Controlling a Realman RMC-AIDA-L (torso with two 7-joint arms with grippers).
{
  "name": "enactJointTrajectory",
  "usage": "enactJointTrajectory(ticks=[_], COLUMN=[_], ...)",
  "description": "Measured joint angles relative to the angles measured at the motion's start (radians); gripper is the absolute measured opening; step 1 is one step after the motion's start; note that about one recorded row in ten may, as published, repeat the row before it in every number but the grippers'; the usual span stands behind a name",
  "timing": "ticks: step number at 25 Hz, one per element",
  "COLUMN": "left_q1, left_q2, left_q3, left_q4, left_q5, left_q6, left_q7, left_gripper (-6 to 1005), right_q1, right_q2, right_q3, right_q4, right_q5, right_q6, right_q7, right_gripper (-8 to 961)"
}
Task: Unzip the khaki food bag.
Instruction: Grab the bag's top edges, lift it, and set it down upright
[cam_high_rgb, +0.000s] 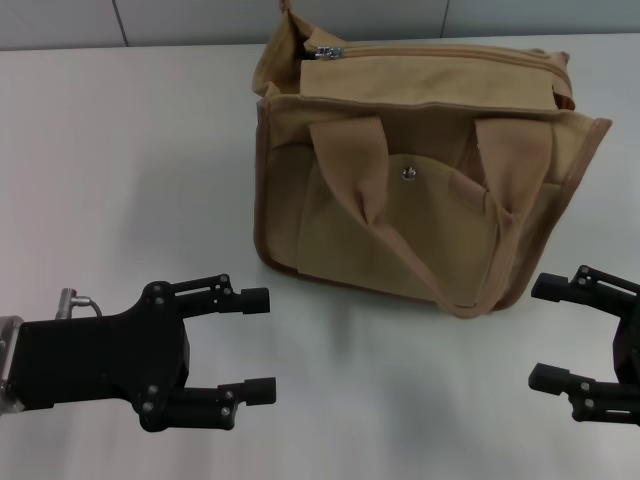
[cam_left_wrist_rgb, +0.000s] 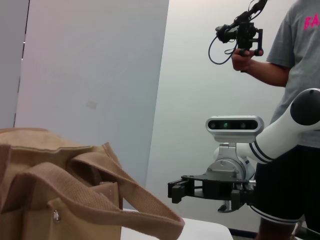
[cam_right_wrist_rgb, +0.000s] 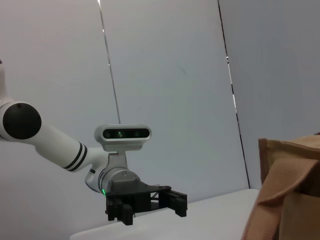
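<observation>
A: At the near left of the surface (cam_high_rgb: 120, 150), what is there?

B: The left gripper (cam_high_rgb: 262, 345), its 2 fingers spread wide and holding nothing, pointing toward the right. It hangs low, well short of the bag.

A: And the khaki food bag (cam_high_rgb: 420, 190)?

B: Standing upright at the far middle, front pocket and snap (cam_high_rgb: 408, 173) facing the robot, one strap handle flopped down the front. Its long axis runs left to right, and the top zipper (cam_high_rgb: 450, 50) follows that line along the far upper edge.

A: Where is the metal pull (cam_high_rgb: 328, 50)?

B: At the bag's left end, so the zipper looks shut and must travel rightward. I judge the left gripper the nearer one to the pull; it lies ahead and to the right of that gripper.

A: The right side?

B: The right gripper (cam_high_rgb: 545, 333) sits near the bag's front right corner, also wide apart and empty, well placed to steady that end.
</observation>
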Motion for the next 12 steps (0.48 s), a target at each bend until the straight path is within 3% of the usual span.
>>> enactJointTrajectory(ticks=[12], left_q1=[-0.001], left_q2=[-0.002], left_q3=[-0.005], left_q4=[-0.001], left_q5=[-0.005], left_q6=[-0.005], left_q7=[-0.001], left_gripper=[797], right_q1=[0.000], right_q2=[0.002], right_q3=[0.002], right_q4=[-0.002], right_q5=[-0.002], right_q6=[0.004], right_q7=[0.001], right_gripper=[843])
